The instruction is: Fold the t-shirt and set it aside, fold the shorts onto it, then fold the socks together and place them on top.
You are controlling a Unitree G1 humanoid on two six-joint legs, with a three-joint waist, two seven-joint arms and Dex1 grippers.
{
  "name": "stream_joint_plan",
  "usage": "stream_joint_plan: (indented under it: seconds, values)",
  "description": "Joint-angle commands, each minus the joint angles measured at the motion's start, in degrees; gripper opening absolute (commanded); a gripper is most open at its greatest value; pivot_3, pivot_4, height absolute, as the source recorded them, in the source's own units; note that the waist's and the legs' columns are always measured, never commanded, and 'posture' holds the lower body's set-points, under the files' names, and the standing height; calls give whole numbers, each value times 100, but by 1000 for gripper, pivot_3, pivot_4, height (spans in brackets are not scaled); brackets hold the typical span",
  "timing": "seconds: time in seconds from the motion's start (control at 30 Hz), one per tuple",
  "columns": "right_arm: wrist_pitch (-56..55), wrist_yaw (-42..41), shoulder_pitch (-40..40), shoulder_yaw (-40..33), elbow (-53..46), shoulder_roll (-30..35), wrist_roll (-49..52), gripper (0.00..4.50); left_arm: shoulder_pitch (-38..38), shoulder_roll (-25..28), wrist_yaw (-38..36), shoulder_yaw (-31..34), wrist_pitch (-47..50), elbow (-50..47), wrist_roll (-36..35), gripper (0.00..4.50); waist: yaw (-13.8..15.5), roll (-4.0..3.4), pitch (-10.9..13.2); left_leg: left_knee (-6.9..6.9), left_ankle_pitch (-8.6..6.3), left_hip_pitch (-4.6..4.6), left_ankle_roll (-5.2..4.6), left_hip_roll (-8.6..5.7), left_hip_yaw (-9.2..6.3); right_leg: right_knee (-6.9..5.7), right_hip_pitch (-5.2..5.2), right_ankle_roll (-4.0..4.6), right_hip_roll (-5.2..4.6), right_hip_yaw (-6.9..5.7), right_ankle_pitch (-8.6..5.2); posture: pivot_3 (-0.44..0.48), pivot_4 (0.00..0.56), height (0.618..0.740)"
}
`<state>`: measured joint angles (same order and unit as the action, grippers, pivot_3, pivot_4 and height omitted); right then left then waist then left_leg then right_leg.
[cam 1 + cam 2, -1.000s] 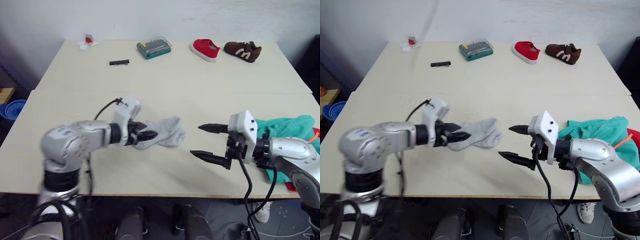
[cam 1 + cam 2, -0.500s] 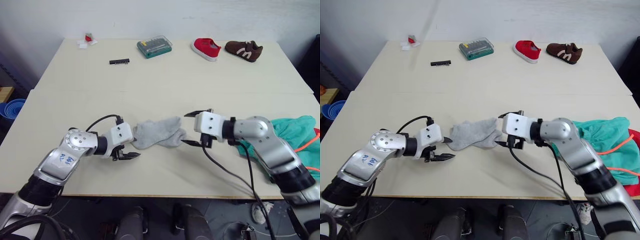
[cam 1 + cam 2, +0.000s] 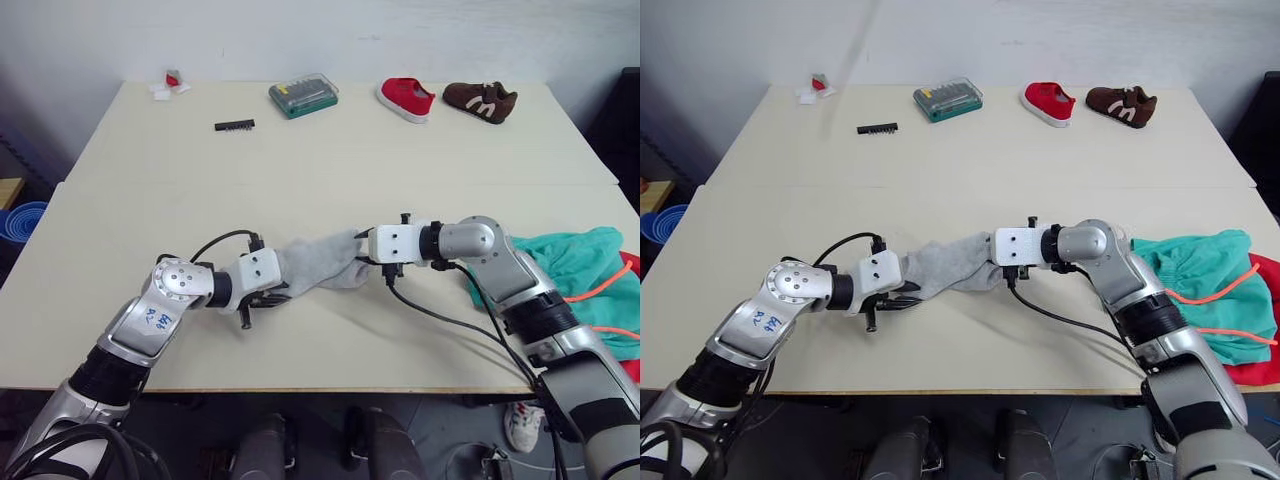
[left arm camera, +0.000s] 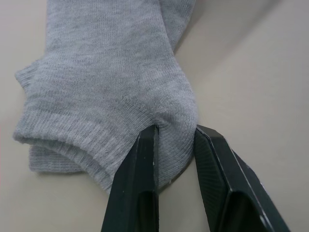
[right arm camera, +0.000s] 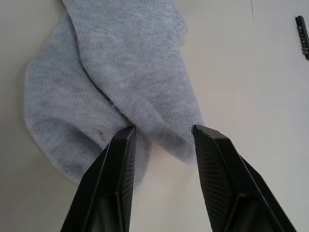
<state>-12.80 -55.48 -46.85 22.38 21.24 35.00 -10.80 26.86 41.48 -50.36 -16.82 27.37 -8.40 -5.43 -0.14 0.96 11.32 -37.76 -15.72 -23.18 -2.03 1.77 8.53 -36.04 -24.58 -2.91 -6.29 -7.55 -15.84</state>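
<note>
Left eye view: the socks (image 3: 318,265) lie overlapped near the front middle of the table (image 3: 330,170), with the left gripper (image 4: 175,159) at their cuff end and the right gripper (image 5: 161,145) at their toe end. The left fingers are nearly closed around the heel of the sock beside the cuff; the right fingers stand apart, straddling the toes without squeezing. The shorts (image 3: 1200,290) sit heaped at the robot's right over the t-shirt (image 3: 1265,320), so this looks like the sock step. Next, the right gripper probably needs to close on the toes so one end can be carried over the other.
</note>
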Motion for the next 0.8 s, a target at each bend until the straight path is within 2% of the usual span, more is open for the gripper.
stream_joint_plan:
  seconds: [0.03,0.1,0.2,0.23,0.27,0.47,0.57,0.7,0.8]
  values:
    - [-269,78,-164,-71,181,-105,-86,1767,9,-43,-47,-17,102,-66,87,1124,-6,0,0,0,0,0,0,0,0,0,1,0,0,0,0,0,150,740]
    - [-342,91,-229,-84,330,-177,-133,1368,20,-75,-57,-2,132,-64,80,762,-10,0,0,0,0,1,0,0,0,-1,1,0,0,0,0,0,150,740]
    - [-392,65,-275,-149,426,-242,-137,492,23,-83,-120,23,147,-53,66,4,-12,0,0,-1,2,0,1,0,0,-4,0,0,0,0,0,0,150,740]
    - [-398,57,-284,-166,439,-253,-127,139,22,-84,-141,32,153,-53,64,0,-15,0,0,-1,2,1,1,0,0,-4,0,0,0,1,0,0,150,740]
    - [-389,37,-294,-184,421,-251,-104,19,25,-84,-172,52,171,-47,42,0,-18,0,0,-2,2,0,1,0,0,-4,0,0,0,1,0,0,150,740]
    - [-354,-44,-291,-291,128,-126,-19,19,82,-83,-352,161,260,-19,-81,0,-26,0,0,-2,2,0,2,2,0,-5,-1,0,1,1,0,0,150,740]
    - [-125,-193,-33,-481,-627,181,126,19,584,17,-701,450,347,201,-370,0,5,-1,1,-3,3,-3,3,2,-2,-7,-4,0,1,0,0,0,150,740]
    - [660,-248,708,-814,-1946,485,380,19,1526,120,-1235,243,-562,1185,-64,0,30,0,1,-18,2,-12,1,1,-14,-4,1,-2,1,-10,-1,0,150,740]
    - [1245,-156,1255,-962,-2733,555,392,19,2094,-44,-1448,-16,-1404,2192,293,0,5,-1,1,-19,0,-9,-2,-2,-6,-3,4,-4,1,-6,0,0,150,740]
